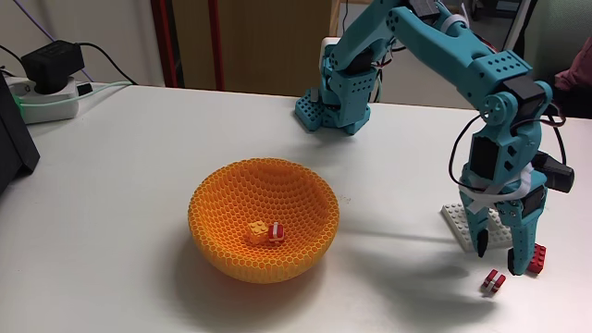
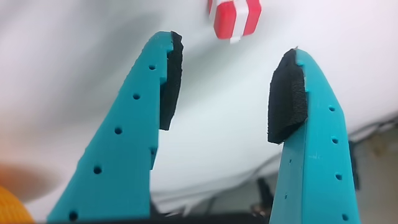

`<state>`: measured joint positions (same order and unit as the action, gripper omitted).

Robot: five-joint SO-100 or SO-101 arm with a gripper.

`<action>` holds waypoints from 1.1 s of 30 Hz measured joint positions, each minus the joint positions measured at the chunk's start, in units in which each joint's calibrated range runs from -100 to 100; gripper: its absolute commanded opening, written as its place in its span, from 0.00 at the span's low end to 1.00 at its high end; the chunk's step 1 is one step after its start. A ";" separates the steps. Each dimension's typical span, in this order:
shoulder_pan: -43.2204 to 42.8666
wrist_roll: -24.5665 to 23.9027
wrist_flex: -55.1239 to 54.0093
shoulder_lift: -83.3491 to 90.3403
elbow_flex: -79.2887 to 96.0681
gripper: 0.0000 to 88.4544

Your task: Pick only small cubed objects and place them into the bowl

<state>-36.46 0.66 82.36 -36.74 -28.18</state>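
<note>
One red-and-white striped cube [image 1: 492,282] lies on the white tabletop [image 1: 120,231] at the near right of the fixed view, just in front of and below the tool [image 1: 500,260]. The tool hangs above it with its teal fingers [image 2: 134,118] spread apart and nothing between the black pads [image 2: 287,99]; in the wrist view the cube [image 2: 234,17] sits beyond the fingertips, roughly on the line of the gap. It looks like a hard plastic brick: very light, stiff, smooth-sided and easy to flick away, so I judge the best hold is across two flat opposite faces with the pads centred on it. Just behind the tool a longer red brick [image 1: 538,259] stands beside a flat white studded plate [image 1: 460,218]; neither is a cube, and the brick is close enough to be nudged.

Farther left sits the orange honeycomb bowl [image 1: 222,242], well apart from the tool. Inside it, near the bottom, a yellow-orange cube [image 1: 256,232] and a second striped cube [image 1: 276,230] rest touching each other. By that count, one cube remains to collect.
</note>
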 measured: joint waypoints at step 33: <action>0.19 0.54 -7.21 -9.35 -5.62 0.16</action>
<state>-36.27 1.20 75.15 -46.09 -33.79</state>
